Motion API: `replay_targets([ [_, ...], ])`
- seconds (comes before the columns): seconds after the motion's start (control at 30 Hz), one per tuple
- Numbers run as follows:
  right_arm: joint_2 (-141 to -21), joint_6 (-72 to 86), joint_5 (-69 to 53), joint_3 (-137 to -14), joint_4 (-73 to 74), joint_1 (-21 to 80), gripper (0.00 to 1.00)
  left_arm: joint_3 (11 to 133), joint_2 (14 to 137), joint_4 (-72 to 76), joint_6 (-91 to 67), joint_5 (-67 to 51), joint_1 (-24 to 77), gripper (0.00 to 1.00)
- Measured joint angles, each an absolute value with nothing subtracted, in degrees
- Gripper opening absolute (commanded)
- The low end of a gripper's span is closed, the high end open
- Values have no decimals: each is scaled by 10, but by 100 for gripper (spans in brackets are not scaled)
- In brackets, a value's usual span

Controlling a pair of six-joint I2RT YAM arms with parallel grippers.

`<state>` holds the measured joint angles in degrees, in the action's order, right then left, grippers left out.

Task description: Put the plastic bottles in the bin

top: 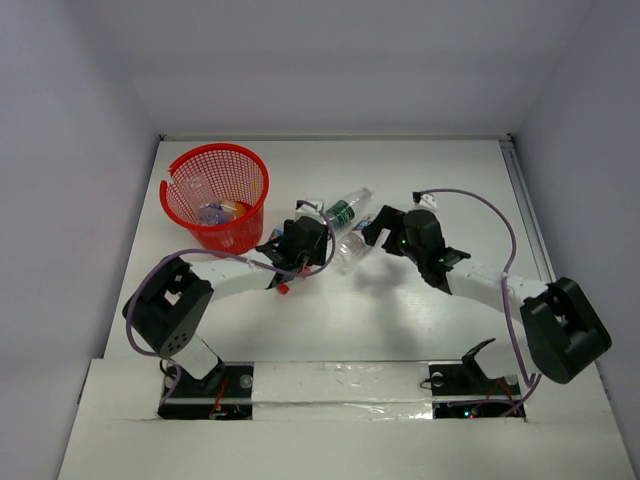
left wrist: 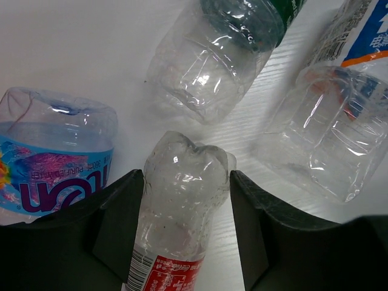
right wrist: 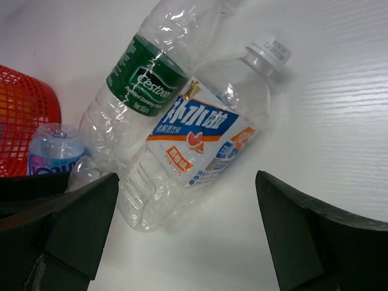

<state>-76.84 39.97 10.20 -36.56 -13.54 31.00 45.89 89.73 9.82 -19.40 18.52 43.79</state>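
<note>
Clear plastic bottle with red-white label (left wrist: 182,209) mid-table, clamped between the left gripper (left wrist: 185,176) fingers, both pressed against its sides. Just ahead, three more lying in a tight cluster: clear bottle with green label (right wrist: 151,79) touching clear bottle with blue-orange label and white cap (right wrist: 200,145), side by side; blue-purple labelled bottle (left wrist: 54,163) nearest the round red mesh plastic bin (top: 225,238). Bin upright at far left of table, a few bottles inside (top: 218,212). Right gripper (right wrist: 187,179) spread wide, holding nothing, hovering at the base end of the white-capped one. White, faintly ribbed table surface (top: 400,320). Plain pale walls (top: 80,150) on three sides.
</note>
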Motion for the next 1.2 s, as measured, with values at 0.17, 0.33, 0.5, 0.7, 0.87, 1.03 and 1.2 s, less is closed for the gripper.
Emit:
replay_targets([
  [0.17, -834, 399, 88, -412, -132, 307, 100, 458, 890, 97, -197, 172, 443, 24],
  [0.33, -892, 397, 76, -460, -120, 303, 98, 449, 830, 91, -209, 145, 453, 21],
  [0.5, -924, 397, 75, -478, -103, 303, 92, 444, 741, 88, -220, 124, 453, 20],
  [0.7, -951, 397, 79, -505, -74, 303, 94, 444, 642, 73, -227, 113, 453, 19],
  [0.87, -983, 395, 81, -541, -60, 303, 100, 498, 620, 50, -223, 116, 453, 19],
  [1.03, -1002, 387, 88, -550, -32, 303, 100, 613, 630, 44, -204, 138, 450, 19],
  [1.2, -1008, 381, 96, -550, -20, 303, 75, 693, 634, 57, -194, 141, 397, 19],
])
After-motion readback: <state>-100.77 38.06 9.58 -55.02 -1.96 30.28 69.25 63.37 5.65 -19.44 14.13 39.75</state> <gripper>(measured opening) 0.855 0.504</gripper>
